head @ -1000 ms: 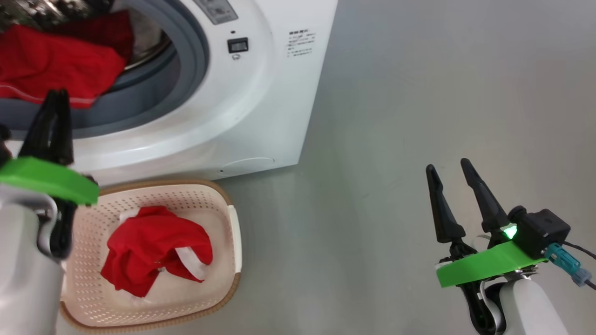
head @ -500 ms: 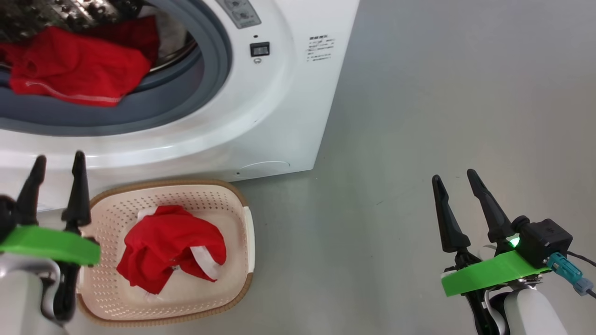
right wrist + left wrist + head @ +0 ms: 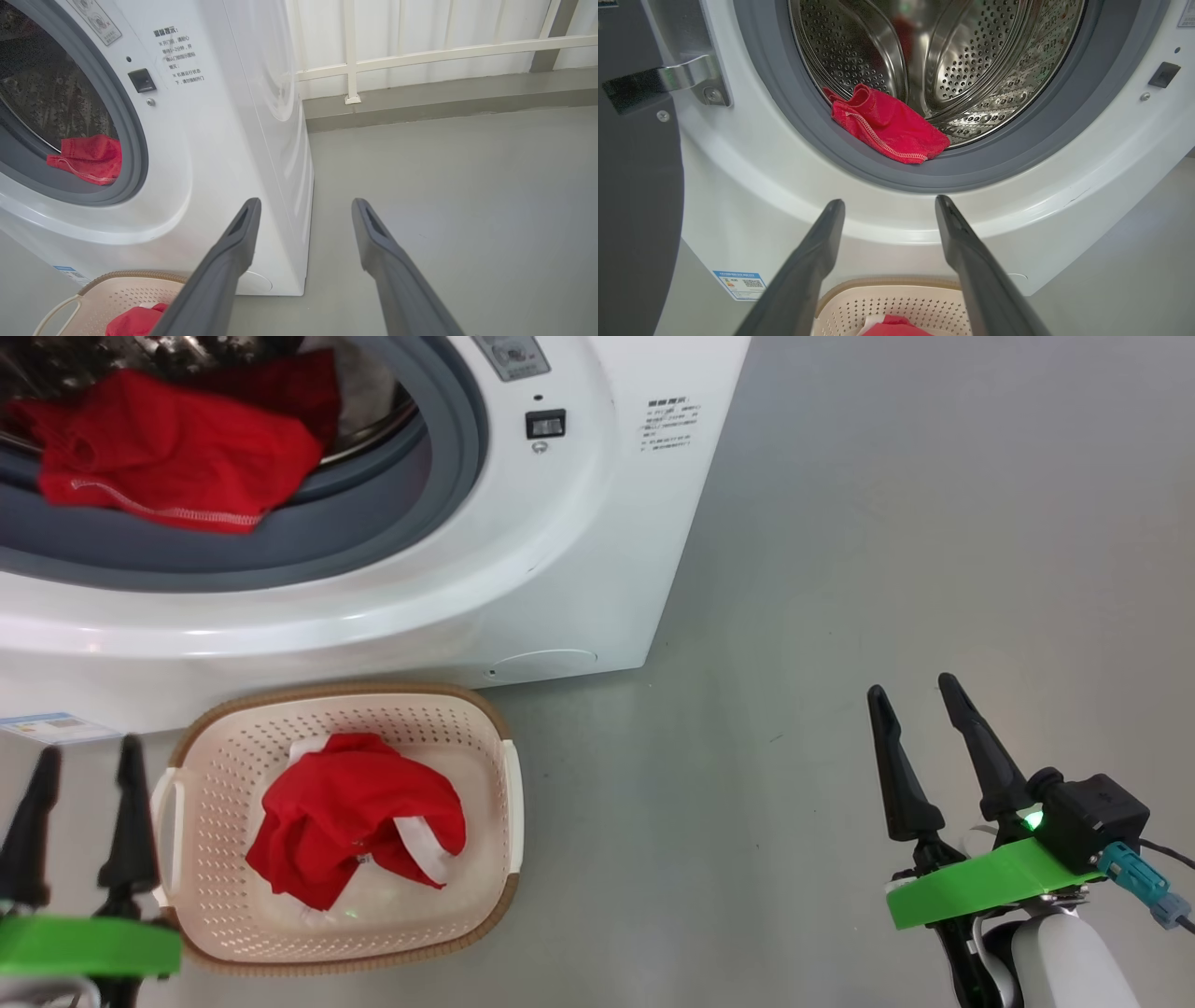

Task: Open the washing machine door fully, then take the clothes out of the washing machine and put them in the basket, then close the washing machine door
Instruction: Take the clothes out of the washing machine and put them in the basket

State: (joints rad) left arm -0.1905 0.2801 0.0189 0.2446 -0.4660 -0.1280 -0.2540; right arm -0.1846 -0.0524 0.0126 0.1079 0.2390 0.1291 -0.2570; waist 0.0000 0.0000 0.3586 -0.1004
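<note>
**Left gripper drawn back and opened; one garment left in the drum**

The left gripper (image 3: 87, 751), seen nearly pinched shut at the drum mouth a second ago, is now drawn back low. Its fingers are spread apart and empty, just beside the basket (image 3: 373, 693). One red garment (image 3: 355, 817) is lodged in that basket. A second red garment (image 3: 889, 126) is draped on the grey rubber seal (image 3: 878, 173), ahead of the fingertips and untouched. The right gripper (image 3: 910, 686) is held open, well aside. The dark panel (image 3: 635, 210) left of the fingers is probably the washing machine door. Another reach is judged necessary.
</note>
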